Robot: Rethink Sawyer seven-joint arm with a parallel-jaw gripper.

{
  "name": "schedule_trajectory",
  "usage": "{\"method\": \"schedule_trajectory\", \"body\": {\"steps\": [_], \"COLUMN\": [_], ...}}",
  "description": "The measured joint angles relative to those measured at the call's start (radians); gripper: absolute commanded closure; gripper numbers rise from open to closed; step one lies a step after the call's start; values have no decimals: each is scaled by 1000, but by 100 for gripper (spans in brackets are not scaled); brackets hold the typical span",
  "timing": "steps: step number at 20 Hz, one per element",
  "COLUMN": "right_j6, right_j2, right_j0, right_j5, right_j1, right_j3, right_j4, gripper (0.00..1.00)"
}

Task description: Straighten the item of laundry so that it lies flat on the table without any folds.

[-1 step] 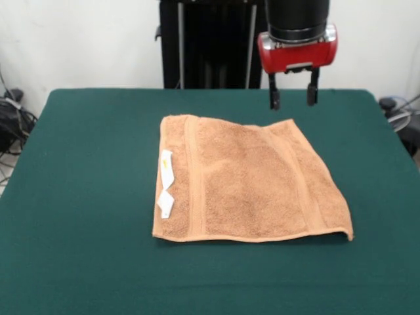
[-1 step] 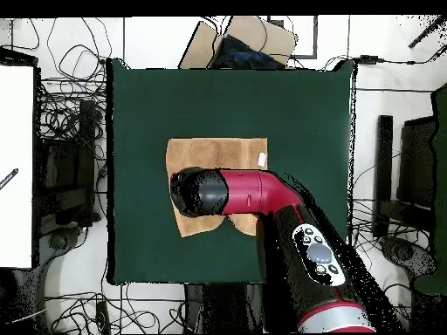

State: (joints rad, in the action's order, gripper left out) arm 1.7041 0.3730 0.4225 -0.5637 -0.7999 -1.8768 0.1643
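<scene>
Front view: towel point(image 1: 246, 187) lay spread near the middle of the green table point(image 1: 79, 197), two white tags point(image 1: 166, 184) by its 9 o'clock edge, stripe bands running near the 9 and 3 o'clock edges. Its 3 o'clock corner looked slightly lifted. Gripper point(image 1: 293, 98) hung above the towel's 12 o'clock edge, fingers apart, holding nothing.

Overhead view: arm point(image 2: 262, 196) covered much of the towel point(image 2: 218, 153); the fingers couldn't be seen there. One tag point(image 2: 263, 159) showed at the towel's 3 o'clock edge.
</scene>
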Motion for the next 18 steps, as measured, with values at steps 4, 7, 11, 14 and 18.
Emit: {"method": "schedule_trajectory", "body": {"steps": [4,7,11,14,18], "right_j6": [0,0,0,0,0], "right_j2": [0,0,0,0,-1], "right_j0": [0,4,24,52,93], "right_j5": [1,1,0,1,1], "right_j1": [-1,-11,-31,-34,-21], "right_j3": [-2,-8,-25,-28,-28], "right_j4": [0,0,0,1,1], "gripper": [0,0,0,0,0]}}
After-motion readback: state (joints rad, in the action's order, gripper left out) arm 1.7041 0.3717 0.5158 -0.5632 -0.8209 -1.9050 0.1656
